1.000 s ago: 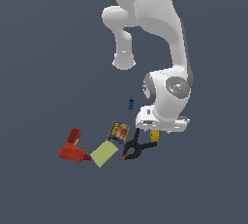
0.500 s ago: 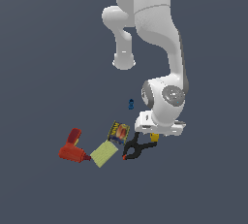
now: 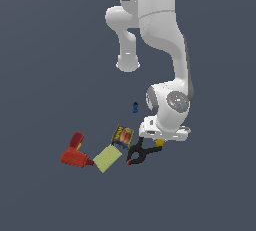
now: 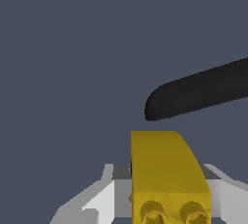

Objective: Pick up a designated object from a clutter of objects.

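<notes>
Grey floor behind, yellow block (image 4: 167, 174) shows two round studs.

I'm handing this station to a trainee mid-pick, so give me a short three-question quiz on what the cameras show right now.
1. True or false: in the wrist view the yellow block sits between the gripper fingers.
2. In the exterior view, which lies nearest the gripper: (a) red drill, (b) black clamp, (c) tiny blue piece?
3. Fill in: the printed can touches the flat yellow-green ____.

Key: 1 true; 2 b; 3 pad.
</notes>
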